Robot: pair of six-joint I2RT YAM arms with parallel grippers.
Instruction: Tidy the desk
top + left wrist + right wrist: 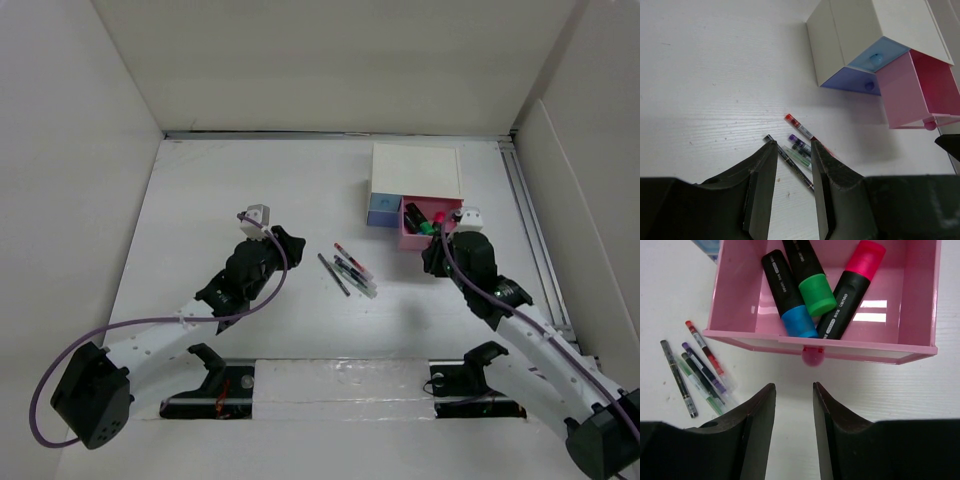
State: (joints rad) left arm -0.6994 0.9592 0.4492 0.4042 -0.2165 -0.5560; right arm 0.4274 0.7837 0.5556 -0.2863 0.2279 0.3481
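I see my right gripper (794,390) empty, fingers apart, before the pink drawer (735,295) (three highlighters (817,295) inside); left gripper (792,150) likewise parted, facing pens (350,270) on the desk (220,180)

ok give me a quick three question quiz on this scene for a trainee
1. How many highlighters lie in the pink drawer? A two, B three, C five.
2. True or false: the pens lie inside the pink drawer.
3. Which end effector hangs open just in front of the drawer's knob?
Key: 1 B. 2 false, they lie on the desk. 3 the right end effector.
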